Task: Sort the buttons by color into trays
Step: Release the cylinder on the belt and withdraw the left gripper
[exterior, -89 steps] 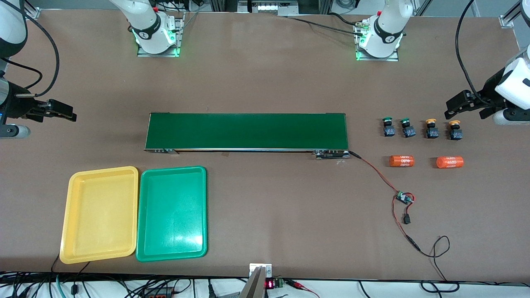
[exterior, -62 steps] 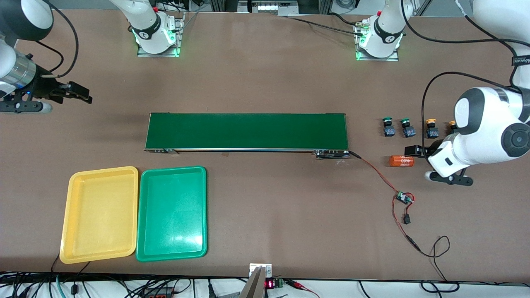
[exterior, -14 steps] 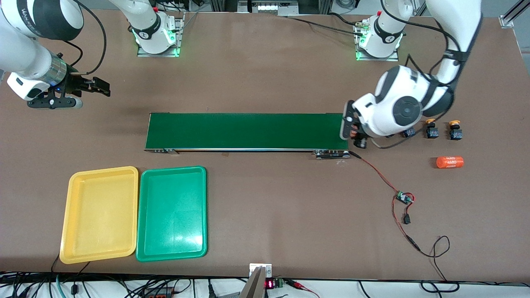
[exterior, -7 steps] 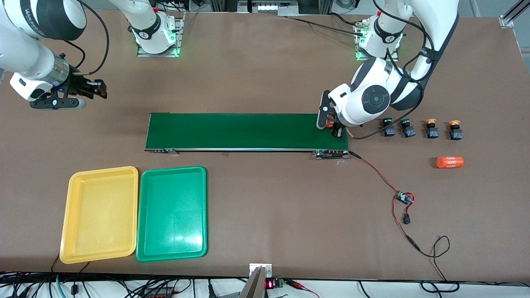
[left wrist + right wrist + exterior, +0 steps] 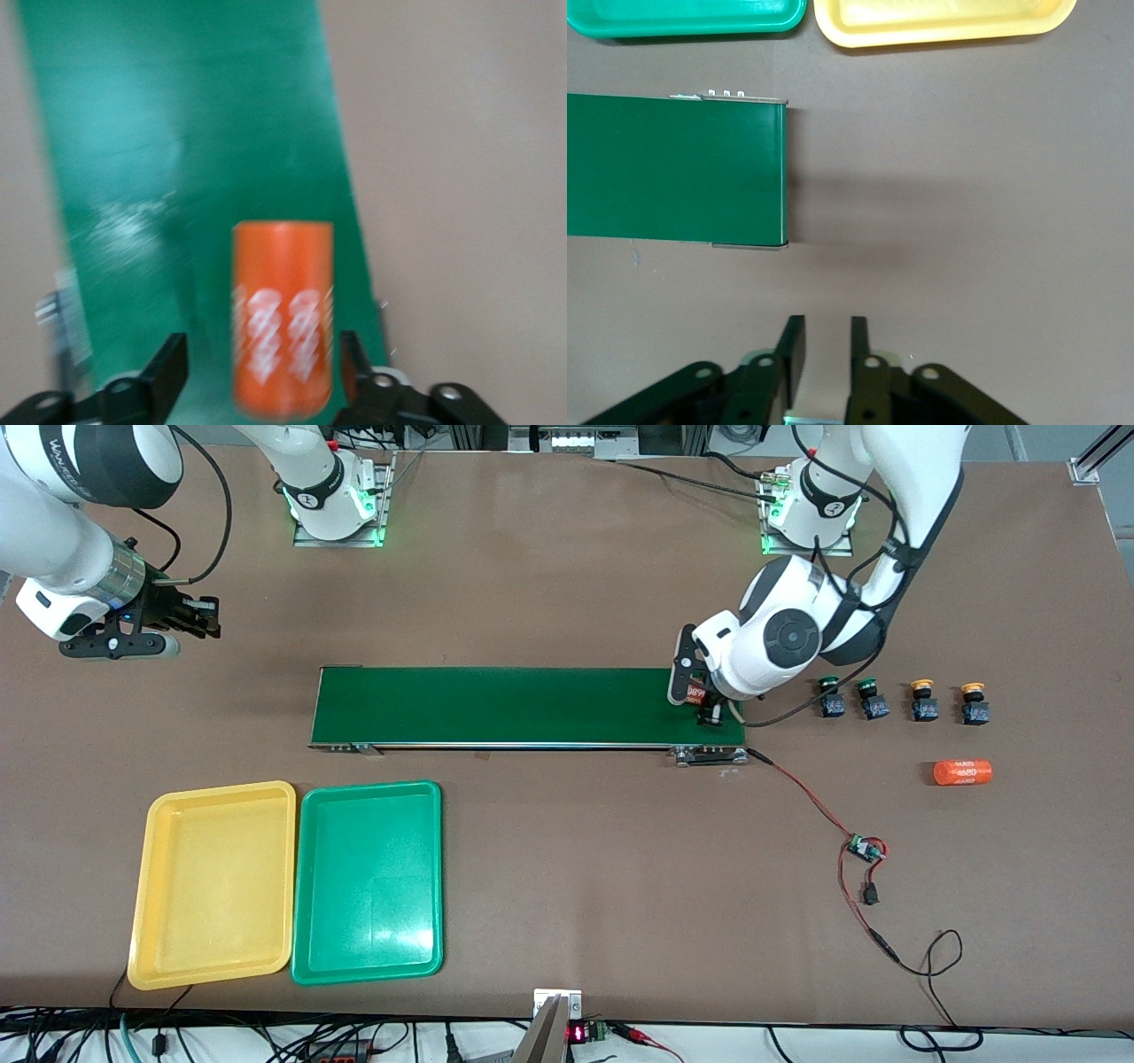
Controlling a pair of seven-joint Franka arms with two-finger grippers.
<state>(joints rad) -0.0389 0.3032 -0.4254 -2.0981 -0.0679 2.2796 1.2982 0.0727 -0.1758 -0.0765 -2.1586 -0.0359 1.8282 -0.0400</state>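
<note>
Two green buttons and two yellow-orange buttons stand in a row on the table, off the belt's end toward the left arm's end. The yellow tray and green tray lie side by side, both empty. They also show in the right wrist view, the green tray and the yellow tray. My left gripper is open over the conveyor belt's end, with an orange cylinder between its fingers and apart from them. My right gripper waits empty, fingers narrowly apart.
The long dark-green conveyor belt lies across the table's middle. A second orange cylinder lies nearer the front camera than the buttons. A red-and-black wire with a small circuit board trails from the belt's end.
My left arm has carried the orange cylinder from the table near the buttons onto the belt's end, and its fingers now stand apart from it. My right gripper has moved clearly and come lower, its fingers now closer together.
</note>
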